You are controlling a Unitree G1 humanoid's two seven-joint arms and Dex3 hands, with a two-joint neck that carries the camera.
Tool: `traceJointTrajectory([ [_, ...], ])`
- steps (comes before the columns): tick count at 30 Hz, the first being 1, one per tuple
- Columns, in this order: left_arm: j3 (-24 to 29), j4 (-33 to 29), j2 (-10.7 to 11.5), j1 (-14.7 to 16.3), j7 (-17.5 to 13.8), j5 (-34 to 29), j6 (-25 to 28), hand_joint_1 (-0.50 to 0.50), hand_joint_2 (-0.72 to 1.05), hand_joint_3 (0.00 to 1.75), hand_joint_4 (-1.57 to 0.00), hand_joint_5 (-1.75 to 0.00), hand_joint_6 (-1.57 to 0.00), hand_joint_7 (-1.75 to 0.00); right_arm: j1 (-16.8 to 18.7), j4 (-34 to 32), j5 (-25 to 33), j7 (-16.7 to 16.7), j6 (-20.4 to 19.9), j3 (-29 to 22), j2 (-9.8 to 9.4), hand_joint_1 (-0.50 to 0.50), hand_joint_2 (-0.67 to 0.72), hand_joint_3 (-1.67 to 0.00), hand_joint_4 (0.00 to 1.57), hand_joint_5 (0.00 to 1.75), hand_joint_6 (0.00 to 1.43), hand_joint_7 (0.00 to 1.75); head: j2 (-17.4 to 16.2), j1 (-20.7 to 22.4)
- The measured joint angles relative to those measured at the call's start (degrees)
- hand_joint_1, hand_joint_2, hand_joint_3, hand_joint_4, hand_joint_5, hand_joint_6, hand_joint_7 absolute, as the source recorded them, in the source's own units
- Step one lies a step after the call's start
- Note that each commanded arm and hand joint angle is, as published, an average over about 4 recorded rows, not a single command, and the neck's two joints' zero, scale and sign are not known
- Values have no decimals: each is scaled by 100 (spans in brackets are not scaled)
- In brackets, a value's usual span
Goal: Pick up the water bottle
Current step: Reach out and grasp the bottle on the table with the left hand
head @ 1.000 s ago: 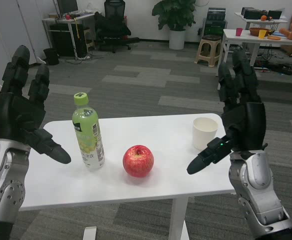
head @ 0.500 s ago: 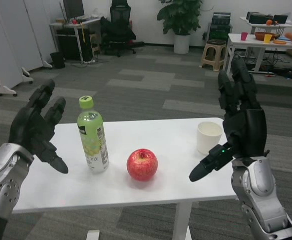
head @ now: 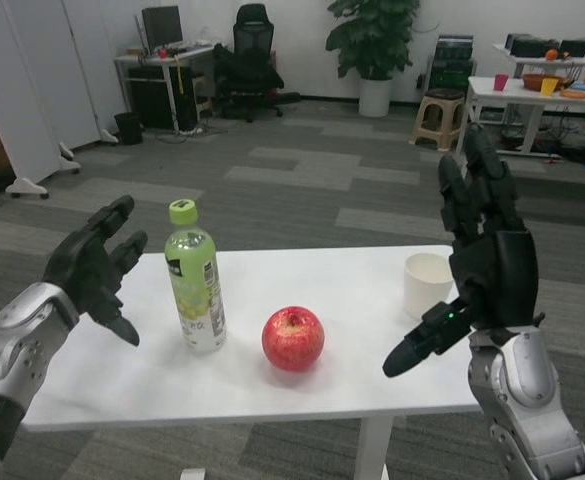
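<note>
Bottle (head: 196,290), apple (head: 293,339), cup (head: 427,285): one each.

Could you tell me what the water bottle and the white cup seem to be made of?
Water bottle: likely clear plastic, since the greenish liquid shows through; glossy printed label, matte green cap. White cup: plain matte white, possibly paper or plastic; unclear.

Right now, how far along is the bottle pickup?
Nothing is done yet: the water bottle stands upright on the white table, untouched. In hand: the left hand is open beside the bottle, apart from it. The right hand waits open near the white cup. Closing on the bottle and lifting remain.
</note>
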Motion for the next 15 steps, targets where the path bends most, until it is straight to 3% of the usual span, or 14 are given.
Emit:
traceJointTrajectory([
  [15, -1373, 1892, -17, -1087, -45, -106, -28, -48, -55, 9, 0, 0, 0, 0, -106, 163, 23, 2, 2, 201, 36, -46, 53, 0, 0, 0, 0, 0, 42, 163],
])
